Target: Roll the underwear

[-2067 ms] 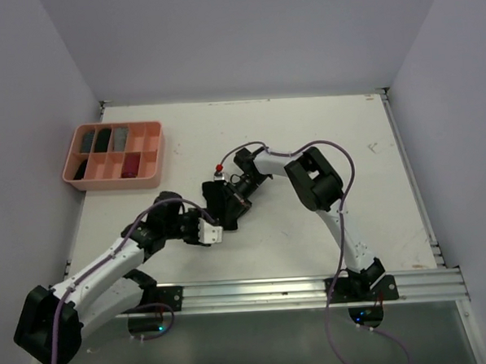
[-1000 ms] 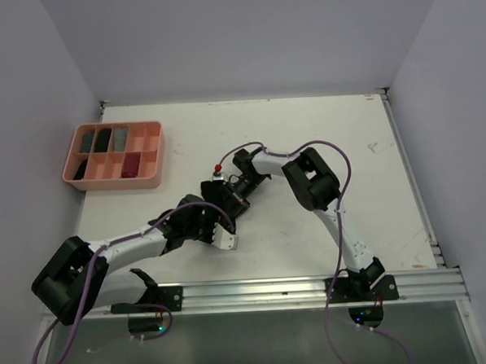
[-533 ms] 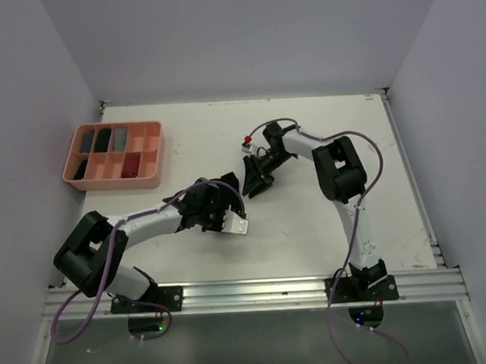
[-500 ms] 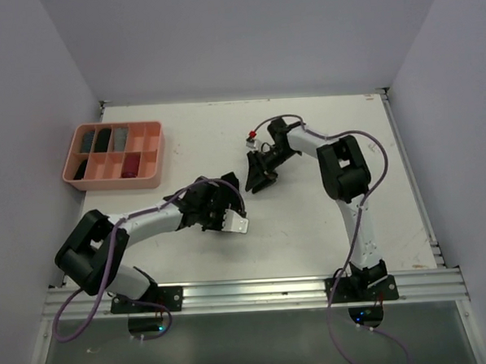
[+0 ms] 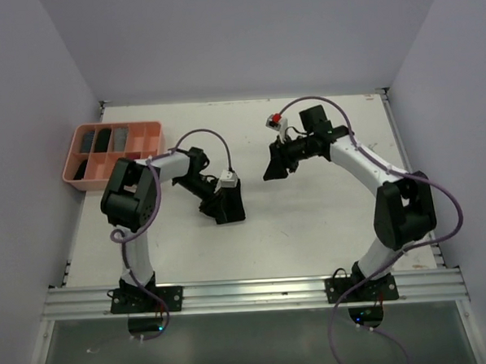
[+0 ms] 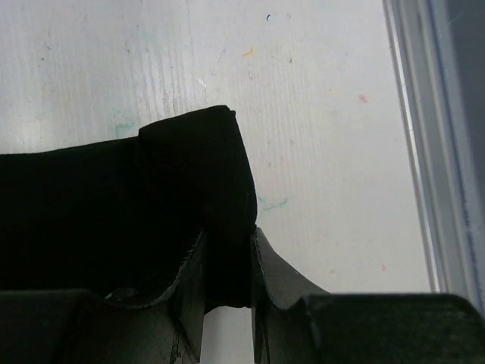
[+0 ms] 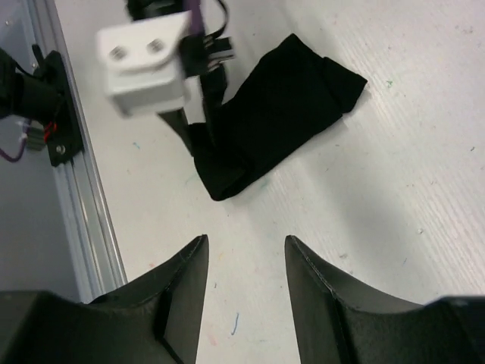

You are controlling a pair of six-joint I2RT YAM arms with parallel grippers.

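Only one black underwear, in left gripper; one tray.

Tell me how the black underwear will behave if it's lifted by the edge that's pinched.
Probably floppy: the black underwear lies flat and folded on the table, its edge bunched in the left gripper. It looks thin, so it is likely light; lifted, it should drape and the fold may open. It seems unlikely to roll or slide far.

White table. Salmon-pink compartment tray at the table's far-left corner, contents apparently dark, indistinct. Aluminium rail along the table's near edge.
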